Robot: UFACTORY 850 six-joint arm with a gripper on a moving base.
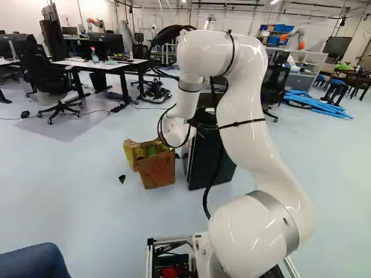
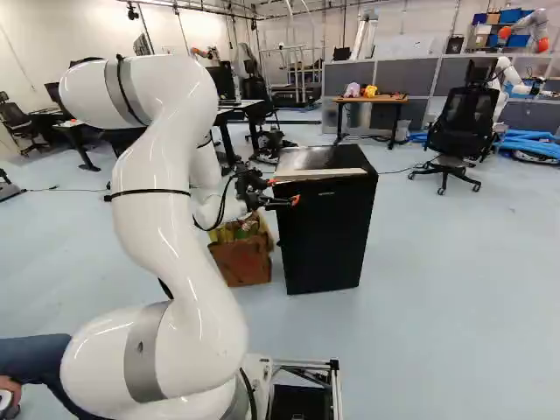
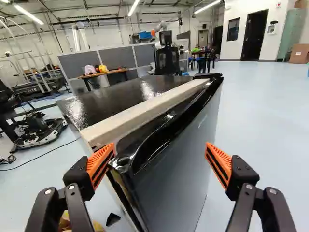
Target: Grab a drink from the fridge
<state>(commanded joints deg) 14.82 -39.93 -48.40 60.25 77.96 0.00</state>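
Standing on the pale floor (image 2: 437, 262), the black fridge (image 2: 324, 232) is ahead of the gripper (image 2: 284, 191), whose fingers are spread wide around its door edge. Just beside it sits a brown box (image 1: 157, 172); well beyond stands a wooden table (image 2: 372, 100).

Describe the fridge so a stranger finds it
In the right base view, find the white arm. Right of it stands the fridge, a black cabinet. A pale strip along its top edge sets it apart from the lower brown box beside it.
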